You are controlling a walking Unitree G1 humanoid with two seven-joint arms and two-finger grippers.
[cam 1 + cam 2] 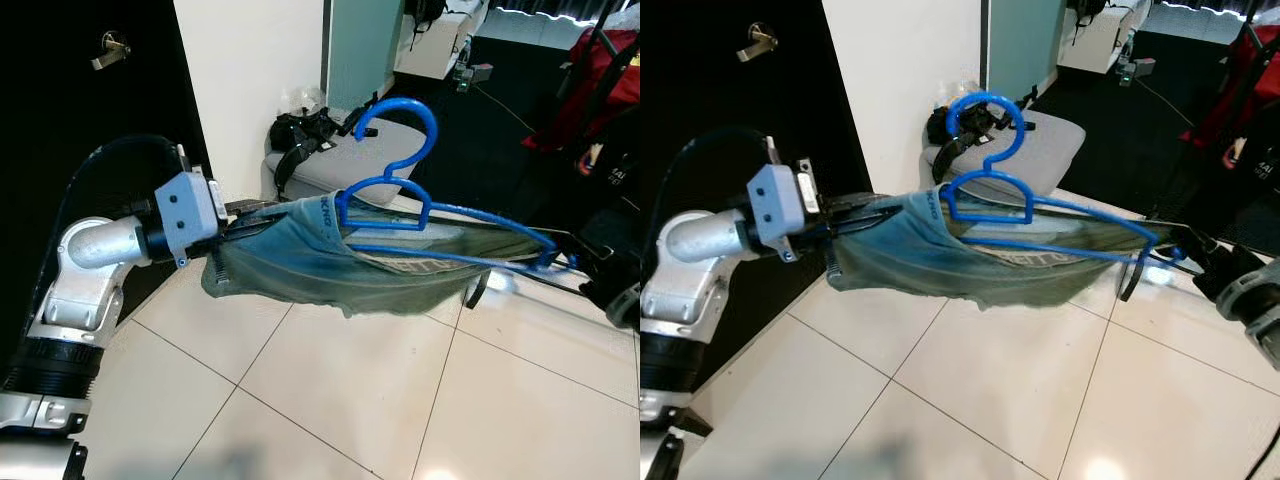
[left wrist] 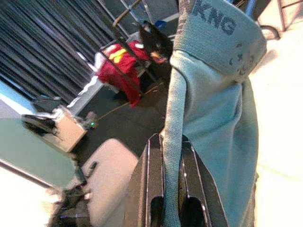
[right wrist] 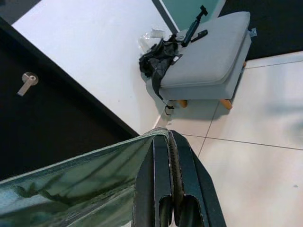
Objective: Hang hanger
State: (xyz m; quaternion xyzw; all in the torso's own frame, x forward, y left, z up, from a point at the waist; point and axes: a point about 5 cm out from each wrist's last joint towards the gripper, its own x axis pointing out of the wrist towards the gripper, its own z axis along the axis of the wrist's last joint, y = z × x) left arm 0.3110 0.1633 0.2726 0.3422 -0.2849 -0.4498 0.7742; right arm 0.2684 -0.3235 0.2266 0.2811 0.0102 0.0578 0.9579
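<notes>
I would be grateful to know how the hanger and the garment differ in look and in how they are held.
The hanger is bright blue, rigid and thin; the garment is dull teal-grey, soft and sagging. The left hand and right hand each pinch an end of the garment; neither hand touches the hanger, which hangs in the cloth. Both are off the floor.

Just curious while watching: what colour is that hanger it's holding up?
Bright blue; the hanger shows best in the left eye view.

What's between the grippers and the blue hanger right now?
The blue-green garment: left gripper and right gripper each pinch an end of it, stretched between them. The blue hanger sits threaded in it, untouched by any fingers.
</notes>
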